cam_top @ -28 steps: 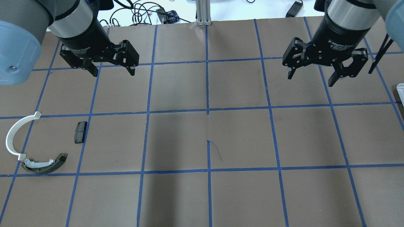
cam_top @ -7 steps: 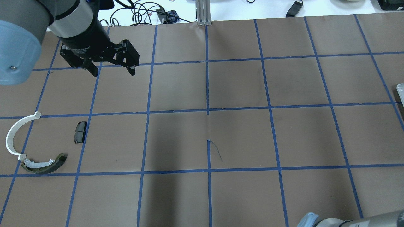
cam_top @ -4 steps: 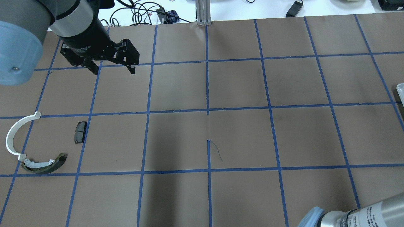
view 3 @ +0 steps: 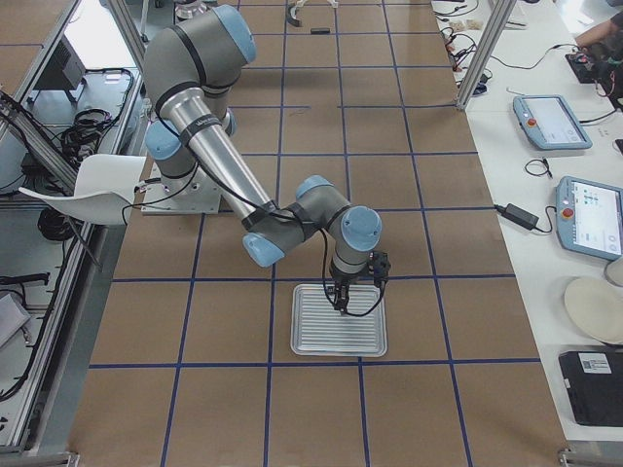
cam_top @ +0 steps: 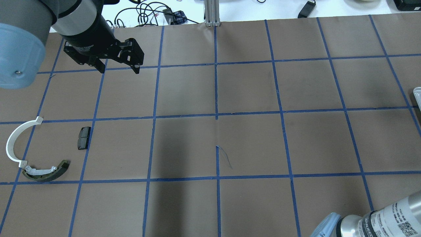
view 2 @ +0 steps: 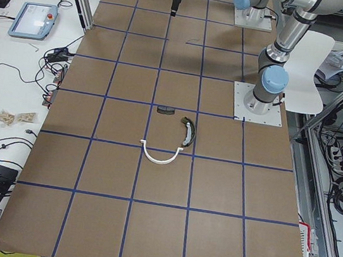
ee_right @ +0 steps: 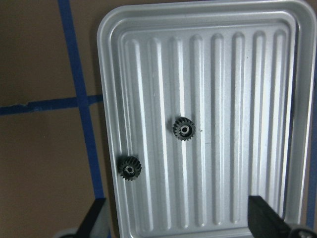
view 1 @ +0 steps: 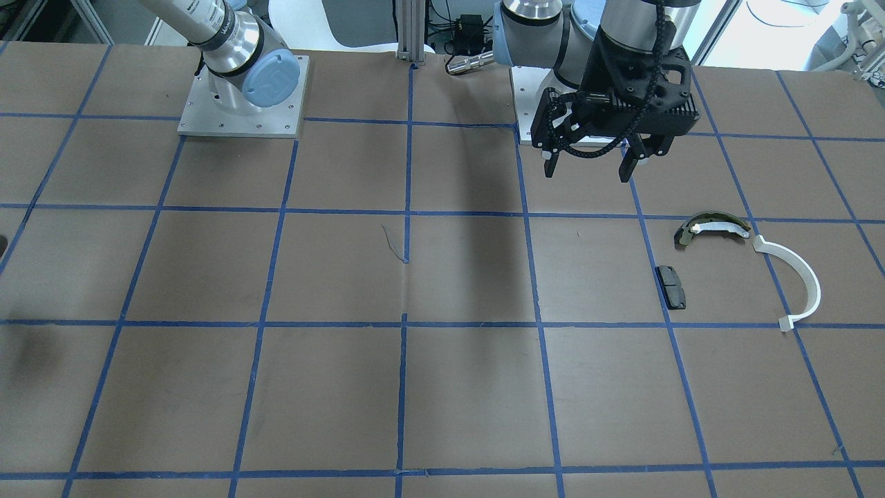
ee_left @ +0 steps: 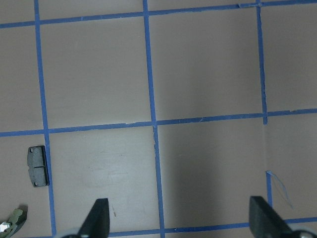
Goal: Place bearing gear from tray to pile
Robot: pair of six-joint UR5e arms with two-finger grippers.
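Note:
Two small dark bearing gears lie in the ribbed silver tray [ee_right: 247, 59]: one near its middle [ee_right: 184, 129], one by its left rim [ee_right: 129, 167]. My right gripper [ee_right: 181, 220] hangs open above the tray [view 3: 339, 321], holding nothing; it is out of the overhead view. The pile lies at the table's left end: a white half-ring [cam_top: 16, 141], an olive-and-white brake shoe [cam_top: 46, 171] and a black pad [cam_top: 84, 138]. My left gripper [cam_top: 120, 69] hovers open and empty over the far-left squares, beyond the pile.
Blue tape divides the brown table cover into squares. Only a corner of the tray [cam_top: 417, 93] shows at the overhead view's right edge. Cables [cam_top: 144, 13] and an aluminium post [cam_top: 212, 13] stand behind the far edge. Tablets [view 3: 589, 214] lie on a side table.
My right gripper has left the overhead view; the right forearm now enters at the bottom right and has slid further in. My left gripper has drifted slightly toward the far edge, still open.

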